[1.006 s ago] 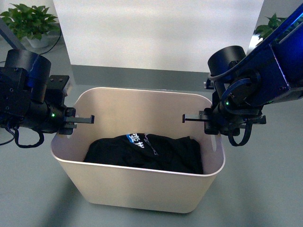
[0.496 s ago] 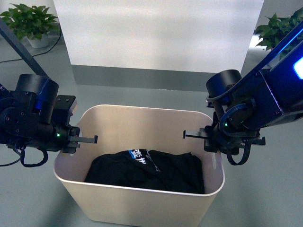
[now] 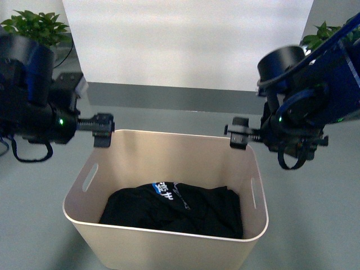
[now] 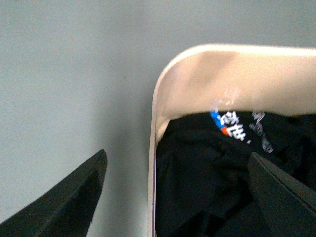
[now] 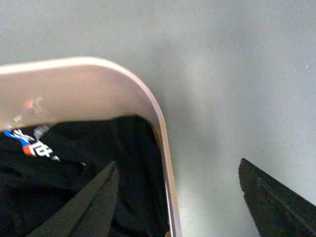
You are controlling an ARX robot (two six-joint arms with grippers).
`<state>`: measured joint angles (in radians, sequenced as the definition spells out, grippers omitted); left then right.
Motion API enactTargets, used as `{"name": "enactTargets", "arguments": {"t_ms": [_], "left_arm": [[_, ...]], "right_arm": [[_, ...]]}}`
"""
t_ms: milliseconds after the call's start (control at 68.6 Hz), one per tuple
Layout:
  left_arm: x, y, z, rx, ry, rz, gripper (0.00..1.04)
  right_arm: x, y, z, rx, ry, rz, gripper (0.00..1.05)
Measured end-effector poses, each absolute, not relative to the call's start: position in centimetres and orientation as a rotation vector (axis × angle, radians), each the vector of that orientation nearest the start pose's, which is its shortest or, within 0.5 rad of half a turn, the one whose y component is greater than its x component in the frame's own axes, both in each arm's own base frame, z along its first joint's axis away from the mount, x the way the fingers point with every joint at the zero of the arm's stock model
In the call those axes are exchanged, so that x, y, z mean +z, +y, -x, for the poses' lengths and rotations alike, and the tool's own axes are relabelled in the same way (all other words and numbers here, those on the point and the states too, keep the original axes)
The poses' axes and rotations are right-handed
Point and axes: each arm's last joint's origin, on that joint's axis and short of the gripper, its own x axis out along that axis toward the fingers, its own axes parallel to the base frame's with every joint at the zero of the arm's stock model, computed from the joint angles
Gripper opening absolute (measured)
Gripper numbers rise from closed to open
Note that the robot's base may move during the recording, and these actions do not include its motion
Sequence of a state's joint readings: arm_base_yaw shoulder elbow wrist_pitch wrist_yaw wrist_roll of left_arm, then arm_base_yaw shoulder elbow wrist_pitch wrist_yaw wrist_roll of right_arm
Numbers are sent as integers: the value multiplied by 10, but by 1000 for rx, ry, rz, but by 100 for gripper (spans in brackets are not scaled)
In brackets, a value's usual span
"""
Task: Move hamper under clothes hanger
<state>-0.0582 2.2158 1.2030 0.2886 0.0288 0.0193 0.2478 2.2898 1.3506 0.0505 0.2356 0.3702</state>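
Observation:
The hamper (image 3: 169, 247) is a beige tub on the grey floor, with a black garment (image 3: 174, 209) printed with white letters lying inside. A slot handle shows in each short side, left (image 3: 90, 177) and right (image 3: 254, 194), and both are free. My left gripper (image 3: 103, 129) hovers open above the far left corner of the rim. My right gripper (image 3: 239, 136) hovers open above the far right corner. In the left wrist view the left gripper (image 4: 177, 153) straddles the hamper's rim (image 4: 154, 123) from above. The right gripper (image 5: 178, 162) straddles the rim (image 5: 153, 106) likewise. The clothes hanger is out of view.
A white wall panel (image 3: 185, 39) with a dark base strip stands behind the hamper. Potted plants sit at the far left (image 3: 36, 25) and far right (image 3: 320, 31). Grey floor surrounds the tub.
Both grippers have left the hamper's short sides and risen above its far rim corners. The slot handles now show free, and the hamper sits lower in the view.

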Motion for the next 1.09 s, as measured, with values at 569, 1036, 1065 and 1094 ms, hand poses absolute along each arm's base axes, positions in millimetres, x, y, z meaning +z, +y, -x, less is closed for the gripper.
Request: {"name": "enactTargets", "arguments": {"t_ms": [569,1036,1065,1094], "left_arm": [[250,-33,-408,-177,296,25,98],[220,-17,-310,-1,8,9,37],[218,-16,-305,-2,9,9,33],[215,-15,-296,-3,8,9,27]], "right_arm": [[225,102,-415,-122,438,-108,97],[212,56,-327,-1,-7,-19,44],[211,52,-322,-5,-9,-16,40],[209,48,-313,-9,-10,-14,35]]}}
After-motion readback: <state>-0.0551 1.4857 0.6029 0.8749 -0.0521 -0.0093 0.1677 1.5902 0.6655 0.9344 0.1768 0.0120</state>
